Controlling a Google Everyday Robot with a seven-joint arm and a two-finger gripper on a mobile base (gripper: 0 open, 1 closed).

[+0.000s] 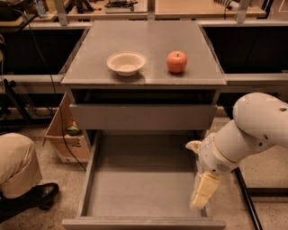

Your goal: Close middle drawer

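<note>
The gripper [200,192] hangs low in front of the grey cabinet [148,42], toward its right side. Up and behind it, on the cabinet's flat top, sit a pale bowl [126,63] and a red apple [177,61]. Farther back runs a wooden workbench [189,6] with dark space below. The speckled floor [265,168] spreads to the claw's right, crossed by a black metal frame [245,191] just beside it. Well off to its left stands an open cardboard box [60,134], and nearer the corner someone's khaki trouser leg [15,164] and black shoe [33,196]. The light is dim and warm.
</note>
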